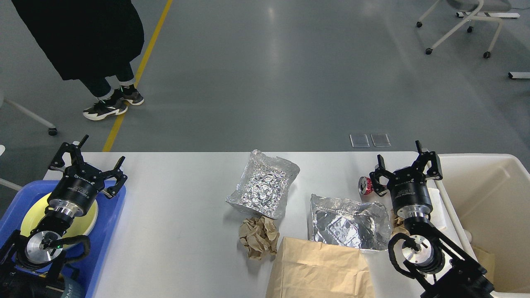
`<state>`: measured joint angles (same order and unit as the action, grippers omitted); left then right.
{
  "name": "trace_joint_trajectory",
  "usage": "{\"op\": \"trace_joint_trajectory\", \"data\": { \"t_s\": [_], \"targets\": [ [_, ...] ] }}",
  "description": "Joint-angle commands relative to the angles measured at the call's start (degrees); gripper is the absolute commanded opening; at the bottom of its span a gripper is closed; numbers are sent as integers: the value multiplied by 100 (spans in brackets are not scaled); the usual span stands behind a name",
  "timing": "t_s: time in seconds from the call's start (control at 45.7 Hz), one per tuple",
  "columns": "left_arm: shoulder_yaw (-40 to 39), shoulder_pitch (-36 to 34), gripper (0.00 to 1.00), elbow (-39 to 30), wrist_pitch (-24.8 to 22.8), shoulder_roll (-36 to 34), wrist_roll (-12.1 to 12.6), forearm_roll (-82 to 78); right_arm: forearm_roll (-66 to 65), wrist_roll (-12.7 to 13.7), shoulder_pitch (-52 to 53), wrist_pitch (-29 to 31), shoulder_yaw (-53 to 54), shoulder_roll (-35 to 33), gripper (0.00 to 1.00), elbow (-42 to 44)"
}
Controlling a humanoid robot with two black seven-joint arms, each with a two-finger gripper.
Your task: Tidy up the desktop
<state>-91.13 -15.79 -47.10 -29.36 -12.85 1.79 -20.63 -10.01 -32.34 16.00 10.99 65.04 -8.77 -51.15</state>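
Seen from the robot's head: the wide white rectangular desktop point(182, 215) fills the lower half of the frame, with litter lying across its middle. Two crumpled silver foil trays sit there, one at centre point(263, 184), the other point(349, 222) just to its lower right. A ball of crumpled brown paper point(258, 237) lies below the first tray, and a flat brown paper bag point(319, 269) runs off the bottom edge, overlapping the second tray's near rim. A small red drink can point(364, 185) lies on its side at centre right.

The right gripper point(405, 160) hangs above the table's right end, fingers spread wide and holding nothing, the can just beside it. At lower left the left gripper point(92, 159) hovers over the blue plastic tray point(112, 211), fingers likewise released and empty; a round yellow plate point(89, 215) shows beneath the arm.

The cream-white plastic bin point(484, 194) at the right edge appears nearly bare, with only a scrap of brown visible low in it. By that showing the tidying has barely begun: foil, paper, bag and can all remain on the desktop.
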Motion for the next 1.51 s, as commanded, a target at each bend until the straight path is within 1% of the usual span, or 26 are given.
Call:
{"op": "trace_joint_trajectory", "data": {
  "t_s": [0.0,0.197,0.328,0.416,0.591,0.787,0.875,0.94,1.006,1.072,1.181,1.334,1.487],
  "targets": [
    [-10,-38,96,17,26,11,-12,50,-1,0,0,0,0,-2,100,0],
    [-1,-109,96,78,0,125,5,516,-1,0,0,0,0,-2,100,0],
    [-1,-196,96,78,26,133,-4,534,-1,0,0,0,0,7,100,0],
    [-10,-240,96,78,-79,248,-12,578,-1,0,0,0,0,7,100,0],
    [-45,-363,96,105,-18,257,-21,560,-1,0,0,0,0,-2,100,0],
    [-10,-346,96,412,-18,309,-21,543,-1,0,0,0,0,7,100,0],
    [17,-293,96,430,-88,362,-21,481,-1,0,0,0,0,-2,100,0],
    [87,-258,96,421,-210,441,-100,551,-1,0,0,0,0,7,100,0],
    [96,-214,96,430,-439,503,-328,569,-1,0,0,0,0,6,100,0],
    [87,-170,96,439,-510,512,-469,560,-1,0,0,0,0,7,100,0],
    [61,-170,96,474,-518,520,-505,560,-1,0,0,0,0,7,100,0],
    [96,-179,96,482,-501,512,-478,560,-1,0,0,0,0,7,100,0],
    [96,-179,96,474,-483,529,-531,552,-1,0,0,0,0,-2,100,0]
  ]
}}
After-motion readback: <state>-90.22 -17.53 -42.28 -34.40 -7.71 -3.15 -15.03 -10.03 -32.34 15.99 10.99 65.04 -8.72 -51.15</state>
